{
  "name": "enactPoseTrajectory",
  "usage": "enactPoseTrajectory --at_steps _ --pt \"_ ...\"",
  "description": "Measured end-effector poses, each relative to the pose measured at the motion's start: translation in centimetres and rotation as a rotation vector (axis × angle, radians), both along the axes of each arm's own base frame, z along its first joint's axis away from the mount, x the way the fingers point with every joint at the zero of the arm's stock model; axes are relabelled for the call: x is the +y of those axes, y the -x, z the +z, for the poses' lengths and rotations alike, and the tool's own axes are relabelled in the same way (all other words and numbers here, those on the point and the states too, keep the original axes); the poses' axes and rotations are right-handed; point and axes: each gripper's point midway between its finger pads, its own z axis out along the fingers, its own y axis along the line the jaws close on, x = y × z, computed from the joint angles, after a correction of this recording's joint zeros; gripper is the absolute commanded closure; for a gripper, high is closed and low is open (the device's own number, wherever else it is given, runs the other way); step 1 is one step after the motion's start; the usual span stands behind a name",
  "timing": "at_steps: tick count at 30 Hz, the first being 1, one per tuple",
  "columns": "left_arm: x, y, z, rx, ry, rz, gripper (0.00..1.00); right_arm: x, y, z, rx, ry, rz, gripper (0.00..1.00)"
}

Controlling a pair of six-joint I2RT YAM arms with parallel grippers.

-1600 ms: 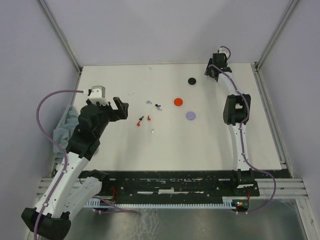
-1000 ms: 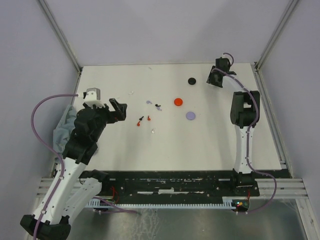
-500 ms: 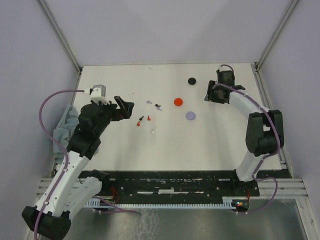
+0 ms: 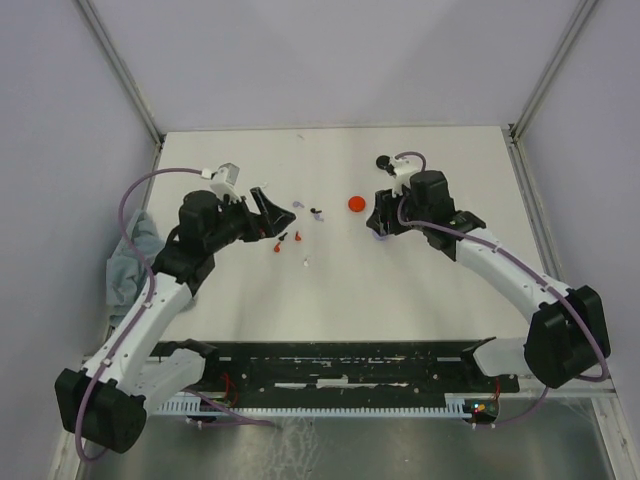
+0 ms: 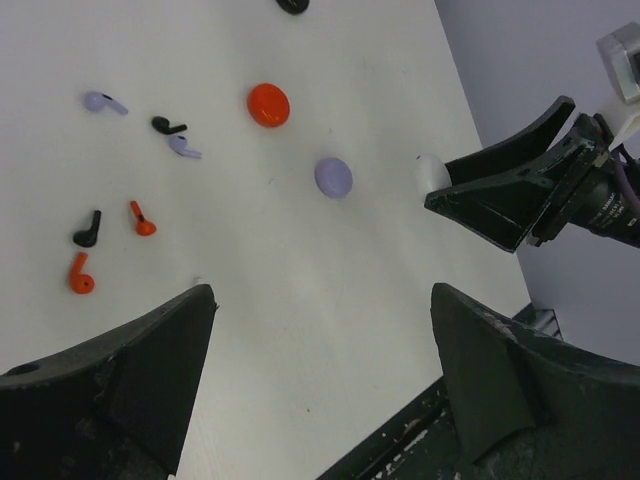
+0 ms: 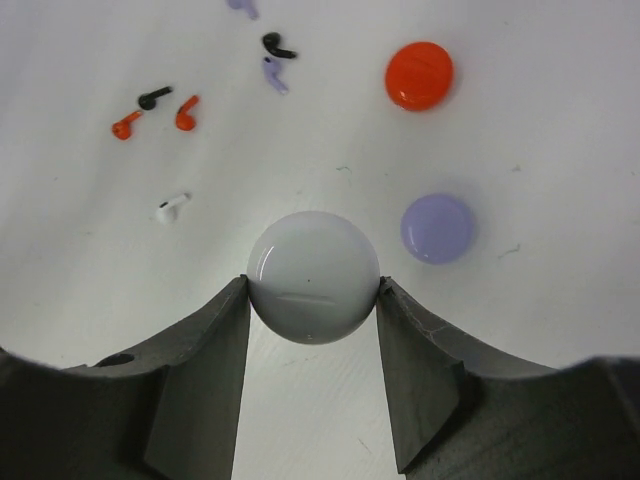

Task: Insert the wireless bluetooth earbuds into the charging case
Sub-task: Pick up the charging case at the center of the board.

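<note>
Nearest the arm bases, a single white earbud [image 6: 172, 207] lies loose on the table [image 4: 420, 290]; I cannot confidently find its partner. Just beyond it sit the two red earbuds [image 5: 79, 273] with one of the black earbuds [image 5: 88, 229] beside them. A little farther on are the other black one and the two lavender earbuds [image 5: 184, 146]. All of these lie bare on the surface, well apart from any case.

The left gripper [image 5: 322, 295] hangs above this cluster with its fingers spread wide and nothing between them. The right gripper [image 6: 313, 283] pinches the white case [image 6: 313, 270] by its rim, the jaws pressed to either side of the disc, above the table and just beside the lavender case [image 6: 438, 228]. The white case looks closed; I see no open lid.

Farther out rests the red case [image 6: 419, 75], and farthest the black case [image 4: 381, 162], both untouched.

My assessment: no earbud is seated. One case is in hand. Opening it, picking the white bud and inserting it remain, as do the other colours.
</note>
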Motion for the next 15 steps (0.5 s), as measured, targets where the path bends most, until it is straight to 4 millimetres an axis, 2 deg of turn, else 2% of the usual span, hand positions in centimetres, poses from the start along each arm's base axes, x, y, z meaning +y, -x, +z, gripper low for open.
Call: enactPoseTrajectory --at_steps 7,15 --pt "-3.1 0.1 -1.0 0.124 0.125 -0.117 0.09 4.3 2.1 3.7 -0.156 -0.068 0.182 0.68" --pt "-6.7 -0.2 -0.2 0.194 0.245 -0.233 0.2 7.6 3.9 5.3 -0.277 -0.103 0.313 0.66"
